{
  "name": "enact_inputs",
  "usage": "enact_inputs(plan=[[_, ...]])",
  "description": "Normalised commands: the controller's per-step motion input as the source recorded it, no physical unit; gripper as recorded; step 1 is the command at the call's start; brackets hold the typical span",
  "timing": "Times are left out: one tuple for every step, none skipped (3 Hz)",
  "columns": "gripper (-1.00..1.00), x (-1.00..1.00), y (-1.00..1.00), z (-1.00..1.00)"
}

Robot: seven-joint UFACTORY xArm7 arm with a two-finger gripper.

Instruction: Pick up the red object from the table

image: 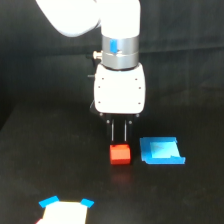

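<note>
Since the red object (120, 154) sits straight under my gripper (119, 136) mid-table (40, 150), I judge a short descent remains; jaws partly open, with a clear gap between them.

A glossy white rounded arm link (90, 17) is joined through a silver metallic wrist collar (120, 52), marked with a small blue patch, to a white rounded-rectangular gripper body (120, 90) dotted with small dark screws, from which thin dark fingers (114, 132) extend.
</note>
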Motion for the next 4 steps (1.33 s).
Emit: enact_inputs(plan=[[1.00, 0.15, -0.57, -0.32], [-1.00, 0.07, 0.89, -0.40], [0.75, -0.25, 0.31, 0.15], [1.00, -1.00, -0.38, 0.28]])
